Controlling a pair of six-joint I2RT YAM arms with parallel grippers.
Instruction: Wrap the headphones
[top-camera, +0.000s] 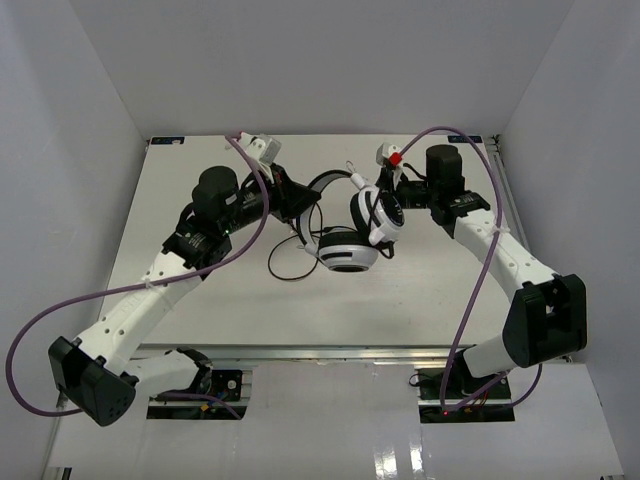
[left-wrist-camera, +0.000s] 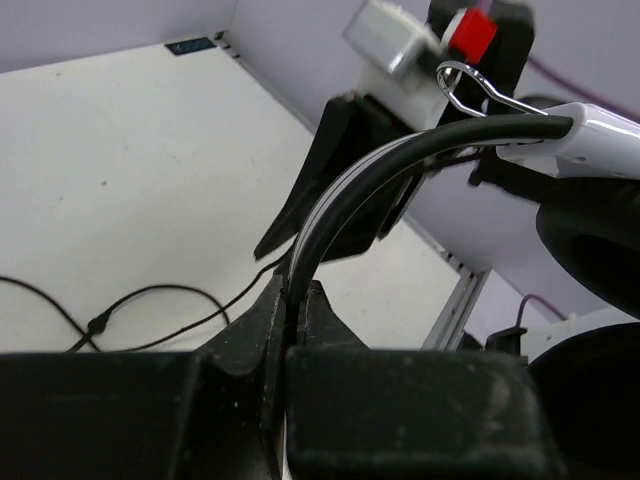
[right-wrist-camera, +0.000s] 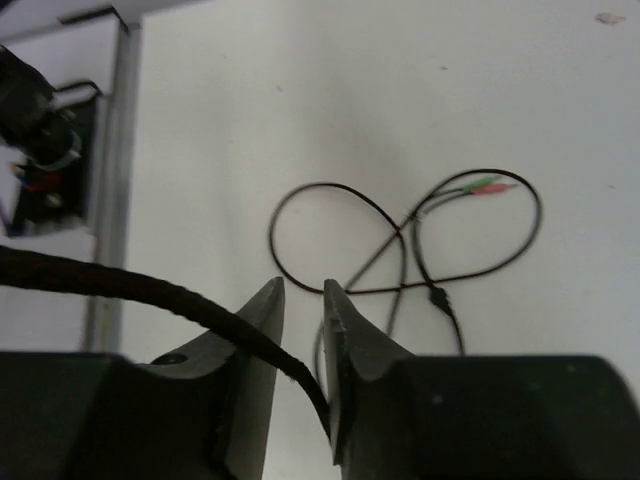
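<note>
I judge the headband (left-wrist-camera: 372, 175) could twist free of the left gripper (left-wrist-camera: 296, 305): only its thin edge is held, and the headphones (top-camera: 352, 238) hang out to that gripper's right. The loose cable (right-wrist-camera: 400, 240) ahead of the right gripper (right-wrist-camera: 303, 335) already crosses itself and may knot. The left gripper is clamped on the headband. The right gripper's fingers stand nearly together, with a dark cord (right-wrist-camera: 150, 290) running into the slit. Whether they pinch it, I cannot tell.

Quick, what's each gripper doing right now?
Left gripper: closed on the headband.
Right gripper: nearly closed, with the cable between its fingers.
</note>
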